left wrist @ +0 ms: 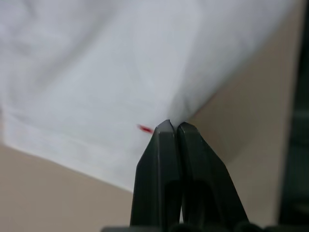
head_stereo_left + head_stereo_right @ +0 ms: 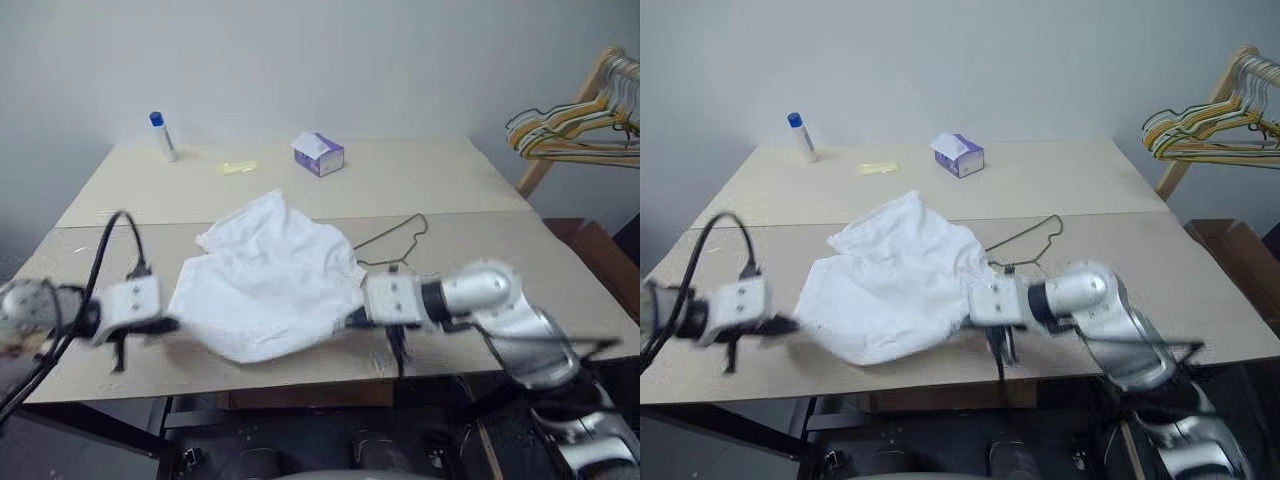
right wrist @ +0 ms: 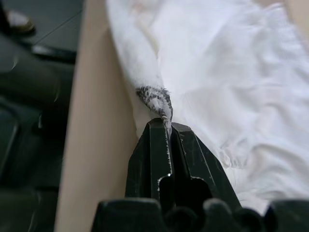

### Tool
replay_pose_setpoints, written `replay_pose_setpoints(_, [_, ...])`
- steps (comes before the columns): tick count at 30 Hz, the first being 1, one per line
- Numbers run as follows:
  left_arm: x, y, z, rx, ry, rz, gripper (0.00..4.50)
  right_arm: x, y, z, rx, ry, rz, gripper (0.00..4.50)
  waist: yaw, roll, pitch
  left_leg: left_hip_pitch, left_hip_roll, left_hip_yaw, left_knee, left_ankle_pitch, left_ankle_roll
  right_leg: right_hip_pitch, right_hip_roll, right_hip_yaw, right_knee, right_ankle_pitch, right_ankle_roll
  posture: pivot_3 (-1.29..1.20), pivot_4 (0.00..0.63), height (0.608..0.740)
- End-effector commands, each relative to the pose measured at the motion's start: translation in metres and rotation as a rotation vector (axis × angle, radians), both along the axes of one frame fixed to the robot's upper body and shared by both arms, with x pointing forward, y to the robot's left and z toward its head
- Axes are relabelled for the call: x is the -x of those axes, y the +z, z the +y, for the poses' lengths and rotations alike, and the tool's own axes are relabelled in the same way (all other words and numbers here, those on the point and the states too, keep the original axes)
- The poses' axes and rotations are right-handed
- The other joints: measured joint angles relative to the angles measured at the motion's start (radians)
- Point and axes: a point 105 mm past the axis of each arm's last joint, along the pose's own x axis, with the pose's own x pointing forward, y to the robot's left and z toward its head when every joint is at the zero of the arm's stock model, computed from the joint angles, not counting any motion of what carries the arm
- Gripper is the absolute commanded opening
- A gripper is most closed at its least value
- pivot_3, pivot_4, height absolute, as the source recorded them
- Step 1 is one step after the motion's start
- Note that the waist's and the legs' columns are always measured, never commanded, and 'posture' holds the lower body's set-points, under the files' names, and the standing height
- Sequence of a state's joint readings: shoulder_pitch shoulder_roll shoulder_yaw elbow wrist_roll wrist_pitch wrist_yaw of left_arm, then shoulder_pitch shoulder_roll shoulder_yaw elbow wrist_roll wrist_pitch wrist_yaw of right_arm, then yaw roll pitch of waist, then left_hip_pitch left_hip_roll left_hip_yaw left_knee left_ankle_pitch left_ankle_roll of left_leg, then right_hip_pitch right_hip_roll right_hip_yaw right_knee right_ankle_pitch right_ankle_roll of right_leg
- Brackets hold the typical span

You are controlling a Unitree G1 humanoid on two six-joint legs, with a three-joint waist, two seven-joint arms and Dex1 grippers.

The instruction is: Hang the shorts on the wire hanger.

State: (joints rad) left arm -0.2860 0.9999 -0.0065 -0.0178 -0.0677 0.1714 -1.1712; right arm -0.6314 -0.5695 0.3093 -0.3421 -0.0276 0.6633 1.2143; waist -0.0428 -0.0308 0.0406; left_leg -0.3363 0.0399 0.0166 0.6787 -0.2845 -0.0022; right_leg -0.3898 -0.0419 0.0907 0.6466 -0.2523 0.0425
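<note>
The white shorts (image 2: 268, 278) lie spread in the middle of the table, stretched between my two grippers. My left gripper (image 2: 166, 324) is shut on their left edge. In the left wrist view the black fingers (image 1: 164, 145) pinch the cloth beside a small red mark (image 1: 145, 128). My right gripper (image 2: 352, 318) is shut on their right edge, where the fingertips (image 3: 159, 133) clamp a bunched fold with a grey speckled tip (image 3: 155, 99). The wire hanger (image 2: 398, 240), thin and dark, lies flat on the table just behind the right gripper, with its left part under the shorts.
At the back of the table (image 2: 430, 180) stand a purple-white tissue box (image 2: 318, 153), a bottle with a blue cap (image 2: 162, 136) and a small yellow item (image 2: 236, 167). A wooden rack of bunched hangers (image 2: 575, 128) stands at the far right, and a brown box (image 2: 592, 250) below it.
</note>
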Motion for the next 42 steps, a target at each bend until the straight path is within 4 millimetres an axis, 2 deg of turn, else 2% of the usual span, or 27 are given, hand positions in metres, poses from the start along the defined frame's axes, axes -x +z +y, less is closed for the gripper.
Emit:
replay_pose_setpoints(1, [-0.075,0.045,-0.003,-0.092,0.151,-0.325,0.05,-0.085,0.05,-0.007,-0.071,-0.344,-0.21,0.0,-0.001,0.0,0.001,-0.001,-0.001,-0.002,0.0,0.0,-0.001,-0.001,0.0,0.0,0.0,0.002,-0.003,-0.03,0.0,0.74])
replay_pose_setpoints(2, [-0.106,0.082,-0.005,-0.041,0.275,-0.517,0.05,-0.116,0.081,-0.01,-0.104,-0.477,-0.419,0.0,-0.003,-0.001,0.001,-0.004,-0.002,-0.003,0.0,0.001,-0.001,-0.003,0.001,0.0,0.0,0.007,-0.008,-0.03,0.0,0.74])
replay_pose_setpoints(3, [-0.124,0.119,-0.006,0.04,0.372,-0.676,0.05,-0.134,0.108,-0.013,-0.131,-0.566,-0.588,0.0,-0.004,-0.001,0.0,-0.007,-0.002,-0.004,0.0,0.001,-0.002,-0.006,0.001,0.0,-0.001,0.008,-0.008,-0.04,0.0,0.74])
replay_pose_setpoints(4, [-0.133,0.143,-0.007,0.099,0.438,-0.779,0.05,-0.144,0.127,-0.015,-0.154,-0.619,-0.701,0.0,-0.005,-0.002,0.0,-0.013,-0.004,-0.005,0.0,0.001,-0.002,-0.012,-0.001,0.0,0.001,0.009,-0.007,-0.04,0.0,0.74])
replay_pose_setpoints(5, [-0.135,0.185,-0.005,0.235,0.523,-0.931,0.05,-0.149,0.156,-0.018,-0.241,-0.693,-0.818,0.0,-0.01,-0.004,-0.002,-0.022,-0.004,-0.006,0.0,0.003,-0.005,-0.021,-0.002,-0.001,0.0,0.01,-0.007,-0.04,0.0,0.74])
replay_pose_setpoints(6, [-0.13,0.219,0.0,0.349,0.572,-1.058,0.05,-0.149,0.178,-0.021,-0.318,-0.742,-0.902,0.0,-0.018,-0.004,-0.002,-0.034,-0.005,-0.006,0.0,0.007,-0.011,-0.034,-0.003,0.0,0.002,0.013,-0.006,-0.04,0.0,0.74])
replay_pose_setpoints(8, [-0.11,0.269,0.019,0.493,0.669,-1.284,0.05,-0.137,0.217,-0.026,-0.481,-0.793,-1.089,0.0,-0.039,-0.006,-0.003,-0.051,-0.006,-0.006,0.0,0.015,-0.025,-0.054,-0.007,0.0,0.01,0.014,-0.005,-0.05,0.0,0.74])
replay_pose_setpoints(10, [-0.091,0.291,0.032,0.552,0.672,-1.404,0.05,-0.122,0.232,-0.027,-0.595,-0.769,-1.181,0.0,-0.066,-0.005,-0.003,-0.059,-0.012,-0.005,-0.003,0.015,-0.026,-0.07,-0.016,-0.001,0.018,0.014,-0.005,-0.05,0.0,0.74])
replay_pose_setpoints(11, [-0.08,0.297,0.041,0.535,0.671,-1.462,0.05,-0.112,0.232,-0.024,-0.622,-0.726,-1.227,0.0,-0.081,-0.005,-0.004,-0.058,-0.014,-0.005,-0.003,0.014,-0.025,-0.071,-0.019,-0.002,0.019,0.014,-0.005,-0.05,0.0,0.74])
replay_pose_setpoints(13, [-0.059,0.302,0.055,0.497,0.655,-1.55,0.05,-0.096,0.216,-0.013,-0.624,-0.623,-1.262,0.0,-0.115,-0.005,-0.005,-0.058,-0.018,-0.006,-0.004,0.011,-0.02,-0.071,-0.022,-0.002,0.018,0.015,-0.003,-0.05,0.0,0.74])
replay_pose_setpoints(15, [-0.045,0.299,0.063,0.477,0.633,-1.579,0.05,-0.088,0.197,-0.005,-0.614,-0.56,-1.227,0.0,-0.139,-0.005,-0.005,-0.057,-0.023,-0.01,-0.005,0.01,-0.017,-0.07,-0.027,-0.004,0.017,0.015,-0.001,-0.05,0.0,0.74])
replay_pose_setpoints(16, [-0.038,0.29,0.063,0.466,0.568,-1.549,0.05,-0.086,0.179,-0.001,-0.576,-0.518,-1.195,0.0,-0.144,-0.005,-0.005,-0.057,-0.027,-0.011,-0.005,0.009,-0.017,-0.07,-0.031,-0.006,0.017,0.015,0.0,-0.04,0.0,0.74])
replay_pose_setpoints(18, [-0.033,0.258,0.056,0.44,0.433,-1.35,0.05,-0.079,0.138,0.012,-0.476,-0.395,-1.084,0.0,-0.154,-0.005,-0.005,-0.06,-0.029,-0.012,0.001,0.009,-0.016,-0.067,-0.035,-0.007,0.013,0.018,0.005,-0.04,0.0,0.74])
replay_pose_setpoints(19, [-0.028,0.231,0.05,0.356,0.324,-1.239,0.05,-0.073,0.111,0.021,-0.39,-0.3,-1.028,0.0,-0.16,-0.005,-0.005,-0.06,-0.029,-0.012,0.002,0.009,-0.014,-0.064,-0.035,-0.007,0.009,0.02,0.009,-0.03,0.0,0.74])
replay_pose_setpoints(20, [-0.024,0.203,0.049,0.307,0.283,-1.094,0.05,-0.066,0.084,0.027,-0.308,-0.209,-0.967,0.0,-0.162,-0.004,-0.004,-0.059,-0.03,-0.012,0.003,0.005,-0.005,-0.061,-0.036,-0.007,0.006,0.021,0.011,-0.03,0.0,0.74])
replay_pose_setpoints(21, [-0.017,0.171,0.049,0.233,0.232,-0.936,0.05,-0.057,0.055,0.03,-0.206,-0.112,-0.918,0.0,-0.165,-0.003,-0.004,-0.056,-0.029,-0.013,0.003,0.004,-0.003,-0.053,-0.035,-0.009,0.0,0.021,0.012,-0.03,0.0,0.74])
replay_pose_setpoints(23, [0.005,0.106,0.053,0.097,0.175,-0.602,0.05,-0.039,0.005,0.03,-0.024,0.062,-0.833,0.0,-0.162,-0.002,-0.001,-0.044,-0.028,-0.014,0.002,0.005,-0.001,-0.04,-0.035,-0.012,-0.002,0.023,0.013,-0.03,0.0,0.74])
replay_pose_setpoints(25, [0.034,0.058,0.055,-0.007,0.118,-0.342,0.05,-0.02,-0.025,0.026,0.077,0.199,-0.753,0.0,-0.158,-0.002,0.0,-0.032,-0.026,-0.014,0.002,0.006,0.001,-0.028,-0.034,-0.014,-0.007,0.022,0.012,-0.01,0.0,0.74])
replay_pose_setpoints(28, [0.073,0.013,0.063,-0.131,0.119,-0.069,0.05,0.006,-0.042,0.023,0.115,0.326,-0.64,0.0,-0.131,-0.004,0.004,-0.016,-0.023,-0.014,0.001,0.006,0.002,-0.013,-0.033,-0.019,-0.007,0.017,0.007,0.0,0.0,0.74])
replay_pose_setpoints(29, [0.088,0.0,0.068,-0.179,0.11,0.028,0.05,0.01,-0.043,0.022,0.118,0.349,-0.621,0.0,-0.123,-0.004,0.004,-0.014,-0.022,-0.014,0.001,0.006,0.002,-0.012,-0.031,-0.021,-0.006,0.011,0.012,0.0,0.0,0.74])
replay_pose_setpoints(31, [0.115,-0.019,0.079,-0.257,0.113,0.197,0.05,0.014,-0.044,0.02,0.134,0.372,-0.6,0.0,-0.107,-0.004,0.003,-0.012,-0.021,-0.014,-0.001,0.006,0.002,-0.012,-0.03,-0.021,-0.005,0.01,0.01,-0.01,0.0,0.74])
replay_pose_setpoints(35, [0.145,-0.034,0.093,-0.37,0.146,0.377,0.05,0.019,-0.049,0.013,0.182,0.41,-0.56,0.0,-0.069,-0.005,0.003,-0.012,-0.02,-0.012,-0.002,0.006,0.002,-0.012,-0.026,-0.022,-0.002,0.011,0.001,-0.01,0.0,0.74])
replay_pose_setpoints(37, [0.156,-0.035,0.089,-0.354,0.154,0.442,0.05,0.02,-0.051,0.01,0.195,0.411,-0.536,0.0,-0.053,-0.006,0.002,-0.013,-0.02,-0.012,-0.002,0.006,0.002,-0.012,-0.026,-0.024,-0.002,0.011,0.0,-0.01,0.0,0.74])
replay_pose_setpoints(42, [0.159,-0.038,0.073,-0.317,0.141,0.463,0.05,0.024,-0.061,0.001,0.266,0.427,-0.47,0.0,-0.023,-0.006,0.002,-0.013,-0.02,-0.011,-0.002,0.006,0.002,-0.013,-0.026,-0.024,-0.002,0.011,-0.001,0.0,0.0,0.74])
